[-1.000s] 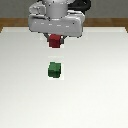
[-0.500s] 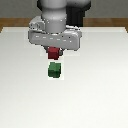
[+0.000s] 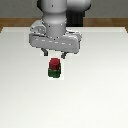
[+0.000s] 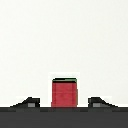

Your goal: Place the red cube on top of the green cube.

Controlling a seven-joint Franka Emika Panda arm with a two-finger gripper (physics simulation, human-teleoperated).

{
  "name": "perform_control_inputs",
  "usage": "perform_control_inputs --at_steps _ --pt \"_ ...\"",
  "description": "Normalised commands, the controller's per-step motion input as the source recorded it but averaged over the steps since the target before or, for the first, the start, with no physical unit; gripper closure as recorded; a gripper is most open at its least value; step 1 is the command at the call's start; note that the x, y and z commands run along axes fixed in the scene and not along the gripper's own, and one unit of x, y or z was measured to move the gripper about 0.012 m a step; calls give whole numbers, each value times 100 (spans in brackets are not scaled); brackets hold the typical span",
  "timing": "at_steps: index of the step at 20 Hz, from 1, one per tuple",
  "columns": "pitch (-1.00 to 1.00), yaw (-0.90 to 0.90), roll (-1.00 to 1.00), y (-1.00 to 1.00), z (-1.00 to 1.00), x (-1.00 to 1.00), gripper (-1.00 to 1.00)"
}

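As the arm hangs over the white table (image 3: 20, 95):
Red cube (image 3: 54, 64): resting on top of the green cube (image 3: 54, 74).
Gripper (image 3: 53, 54): just above the red cube, jaws spread apart, gripping nothing.
Fingertips (image 4: 31, 103): clear of the cube's sides.

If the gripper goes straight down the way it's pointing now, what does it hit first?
The gripper points straight down, fingers spread, above the red cube, which sits on the green cube. It would probably meet the red cube's top first, or its fingers would pass either side; depth is unclear.
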Motion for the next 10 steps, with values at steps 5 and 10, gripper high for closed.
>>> perform_control_inputs --at_steps 5,10 --pt "0 0 0 0 0 0 -100" --pt "0 0 0 0 0 0 -100"
